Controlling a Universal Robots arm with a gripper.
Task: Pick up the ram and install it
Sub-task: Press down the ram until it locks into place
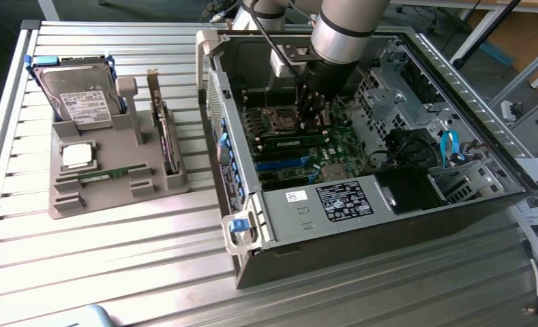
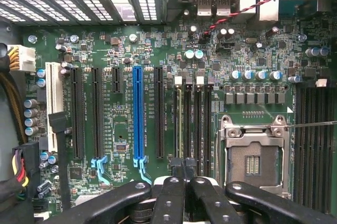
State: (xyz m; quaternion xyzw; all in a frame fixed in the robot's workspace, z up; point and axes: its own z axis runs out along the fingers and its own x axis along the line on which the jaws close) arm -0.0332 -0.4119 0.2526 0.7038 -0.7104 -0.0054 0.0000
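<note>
- Two long, thin green ram sticks show in the exterior view: one ram (image 1: 292, 143) stands on edge in a slot inside the open black-and-grey computer case (image 1: 341, 225), and the other ram stick (image 1: 105, 174) stands on edge in holders on the grey plastic parts tray (image 1: 114, 201), outside the case on the exterior view's left.
- One arm reaches down into the case, and its black gripper (image 1: 312, 121) hangs just above the seated ram; I cannot tell whether they touch.
- Jaws are pressed together with nothing seen between them; in the wrist view the gripper (image 2: 184, 174) sits over the black memory slots of the green motherboard (image 2: 126, 50).
- Beside those slots inside the case lie the open silver processor socket (image 2: 253, 155) and a long blue expansion slot (image 2: 138, 113).
- On the tray outside the case rest a silver hard drive in a blue frame (image 1: 82, 99), a square silver processor chip (image 1: 76, 155), and a wide green expansion card (image 1: 164, 136) standing upright.
- Case and tray both sit on the ribbed aluminium worktop (image 1: 114, 266).
</note>
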